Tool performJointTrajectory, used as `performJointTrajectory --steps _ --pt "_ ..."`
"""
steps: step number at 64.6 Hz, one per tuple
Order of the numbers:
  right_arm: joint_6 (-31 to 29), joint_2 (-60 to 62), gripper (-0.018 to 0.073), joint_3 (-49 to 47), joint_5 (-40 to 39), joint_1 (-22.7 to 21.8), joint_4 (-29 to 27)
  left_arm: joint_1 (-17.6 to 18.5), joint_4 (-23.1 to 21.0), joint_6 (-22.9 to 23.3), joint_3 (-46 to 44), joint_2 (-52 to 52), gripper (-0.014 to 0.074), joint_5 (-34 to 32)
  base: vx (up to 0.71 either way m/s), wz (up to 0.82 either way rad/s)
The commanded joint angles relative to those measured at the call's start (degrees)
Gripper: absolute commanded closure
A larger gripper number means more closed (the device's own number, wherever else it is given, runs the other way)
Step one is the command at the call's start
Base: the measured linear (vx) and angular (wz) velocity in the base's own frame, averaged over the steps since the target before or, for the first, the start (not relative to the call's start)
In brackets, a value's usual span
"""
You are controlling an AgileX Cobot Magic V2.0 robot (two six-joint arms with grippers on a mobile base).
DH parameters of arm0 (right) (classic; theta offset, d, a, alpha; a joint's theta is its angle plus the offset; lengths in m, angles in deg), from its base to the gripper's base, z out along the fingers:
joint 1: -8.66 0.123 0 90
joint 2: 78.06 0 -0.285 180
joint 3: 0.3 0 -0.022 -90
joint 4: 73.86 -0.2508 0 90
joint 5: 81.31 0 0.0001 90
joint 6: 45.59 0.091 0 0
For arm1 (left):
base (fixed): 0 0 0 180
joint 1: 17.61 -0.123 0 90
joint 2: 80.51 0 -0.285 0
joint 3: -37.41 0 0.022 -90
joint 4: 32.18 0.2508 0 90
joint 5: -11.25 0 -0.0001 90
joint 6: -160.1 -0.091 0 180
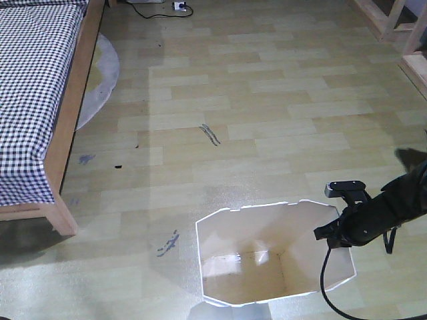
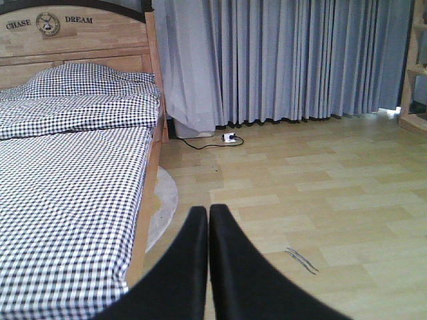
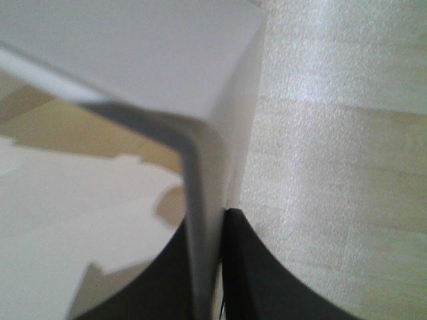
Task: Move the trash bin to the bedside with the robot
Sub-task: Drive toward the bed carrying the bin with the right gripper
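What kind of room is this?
Most likely a bedroom: a wood-framed bed with checkered bedding and a pillow, floor-length grey curtains along the far wall, and plank-pattern flooring with a white trash bin standing on it.

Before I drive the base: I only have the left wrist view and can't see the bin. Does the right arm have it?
Observer: Yes, the right fingers are shut on the bin's rim wall.
Operator: Is it at the bed yet?
Observer: No, it stands apart from the bed, right of its near corner post in the front view.
Operator: Anything inside?
Observer: Nothing visible in it.
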Motion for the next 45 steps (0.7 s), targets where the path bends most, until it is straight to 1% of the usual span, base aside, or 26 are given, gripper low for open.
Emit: performJointTrajectory --steps 1,45 --pt "0.01 3.95 0.0566 -0.58 7.31 -0.13 -1.90 0.12 -0.26 0.25 -1.19 -0.29 0.0603 -4.14 0.31 0.00" --pt "0.01 3.95 0.0566 -0.58 7.31 -0.13 -1.90 0.12 -0.26 0.25 -1.19 -0.29 0.0603 -4.14 0.32 0.09"
